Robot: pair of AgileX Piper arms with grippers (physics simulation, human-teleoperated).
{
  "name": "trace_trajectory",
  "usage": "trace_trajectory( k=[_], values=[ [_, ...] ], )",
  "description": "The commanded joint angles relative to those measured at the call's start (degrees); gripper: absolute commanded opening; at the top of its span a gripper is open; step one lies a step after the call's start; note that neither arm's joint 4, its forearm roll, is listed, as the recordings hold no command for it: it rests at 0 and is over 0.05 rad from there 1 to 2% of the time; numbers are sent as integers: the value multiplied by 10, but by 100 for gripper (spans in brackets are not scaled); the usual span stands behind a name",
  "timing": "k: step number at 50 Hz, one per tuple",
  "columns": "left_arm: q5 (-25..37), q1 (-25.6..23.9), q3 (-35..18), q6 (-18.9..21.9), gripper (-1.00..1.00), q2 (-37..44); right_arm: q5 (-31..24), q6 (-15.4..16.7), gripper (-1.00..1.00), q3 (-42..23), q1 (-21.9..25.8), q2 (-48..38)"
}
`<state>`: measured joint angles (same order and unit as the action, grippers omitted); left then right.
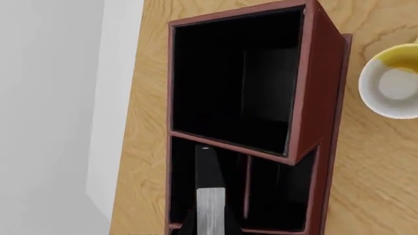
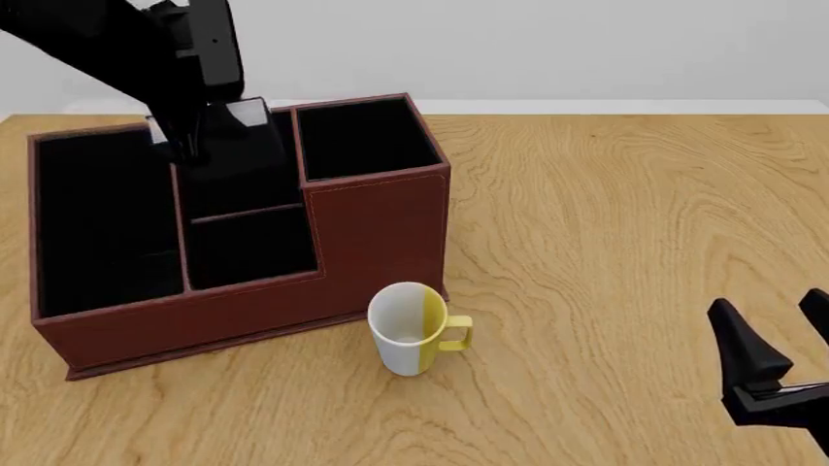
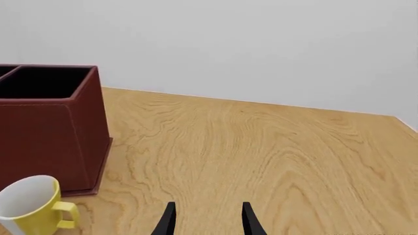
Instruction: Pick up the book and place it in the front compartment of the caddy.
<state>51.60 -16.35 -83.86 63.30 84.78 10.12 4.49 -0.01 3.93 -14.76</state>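
Observation:
My left gripper reaches down over the dark red-brown caddy and is shut on the book, a black block. In the left wrist view the book shows a black cover and a pale page edge between the fingers of the left gripper. It hangs upright in the mouth of the rear middle compartment, beside the tall corner compartment of the caddy. The lower middle compartment in front of it holds nothing. My right gripper hovers open over the table at the near right, far from the caddy.
A white and yellow mug stands upright on the wooden table just in front of the caddy's tall corner; the mug also shows from above and, as the mug, beside the open right gripper. The table's far edge meets a pale wall.

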Motion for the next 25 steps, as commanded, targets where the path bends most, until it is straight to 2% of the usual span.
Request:
trace_trajectory(
  k=[1,9,18,25],
  values=[
    [-29,20,1,18,-100,31,2,-3,100,0,-4,-4],
    [-44,34,5,20,-100,51,4,-6,100,0,-5,-6],
    [-72,27,40,16,-100,53,8,-9,100,0,-7,-11],
    [-88,28,40,16,-100,69,8,-11,100,0,-10,-11]
  ],
)
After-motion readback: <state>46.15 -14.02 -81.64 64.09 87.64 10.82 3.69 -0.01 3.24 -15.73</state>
